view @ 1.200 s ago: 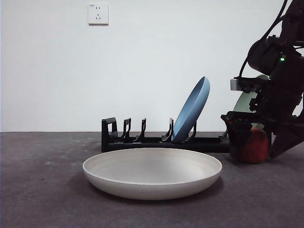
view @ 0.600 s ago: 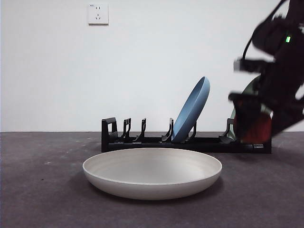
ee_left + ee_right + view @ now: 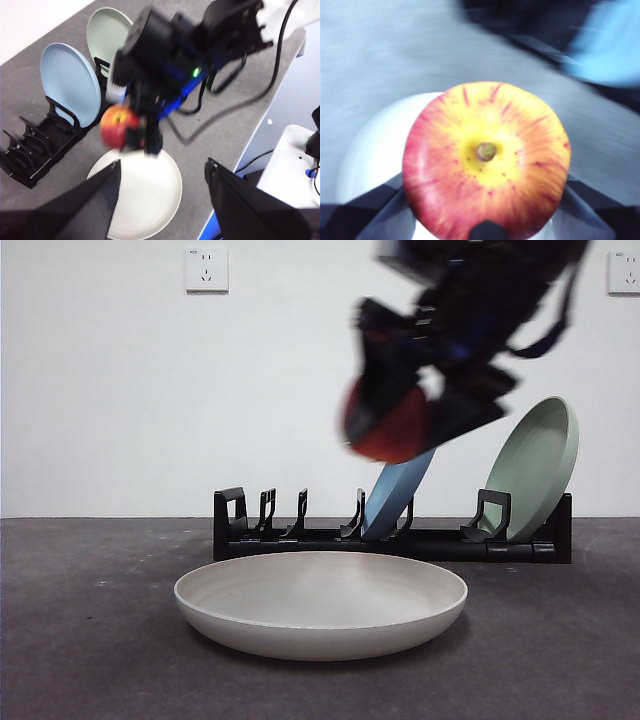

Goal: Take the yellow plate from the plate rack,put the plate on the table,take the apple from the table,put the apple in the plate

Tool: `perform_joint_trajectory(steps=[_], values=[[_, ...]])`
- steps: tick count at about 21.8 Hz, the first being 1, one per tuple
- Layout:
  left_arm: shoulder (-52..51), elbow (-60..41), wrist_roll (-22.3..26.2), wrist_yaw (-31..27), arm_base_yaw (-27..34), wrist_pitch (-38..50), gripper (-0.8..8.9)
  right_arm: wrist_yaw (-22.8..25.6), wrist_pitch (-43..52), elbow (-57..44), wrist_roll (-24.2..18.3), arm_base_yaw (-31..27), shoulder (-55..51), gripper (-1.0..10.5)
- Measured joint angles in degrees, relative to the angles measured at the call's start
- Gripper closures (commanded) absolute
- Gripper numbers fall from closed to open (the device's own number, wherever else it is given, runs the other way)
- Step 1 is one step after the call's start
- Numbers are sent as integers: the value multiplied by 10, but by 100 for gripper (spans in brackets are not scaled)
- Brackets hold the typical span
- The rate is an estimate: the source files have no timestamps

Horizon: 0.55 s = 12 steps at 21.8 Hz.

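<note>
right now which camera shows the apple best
The right wrist view: the apple fills the frame, sharp, stem end showing, held in the right gripper. The front and left wrist views show only a small motion-blurred red blob above the yellow plate.

The right gripper hangs high in the air, jaws clamped on the apple; the left gripper hovers with jaws apart.

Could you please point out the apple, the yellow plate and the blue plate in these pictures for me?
apple [image 3: 486, 161]: right wrist view, near its stem.
yellow plate [image 3: 320, 600]: front view, inner floor of the plate.
blue plate [image 3: 70, 82]: left wrist view, middle of its face.
</note>
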Motion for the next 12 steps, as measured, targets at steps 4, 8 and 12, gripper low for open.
perform_joint_trajectory(steps=[4,8,12], values=[[0,0,0,2,0,-1,531,23,11,0,1,65,53,963],[0,0,0,3,0,-1,531,26,12,0,2,69,121,963],[0,0,0,3,0,-1,531,26,13,0,2,69,161,963]])
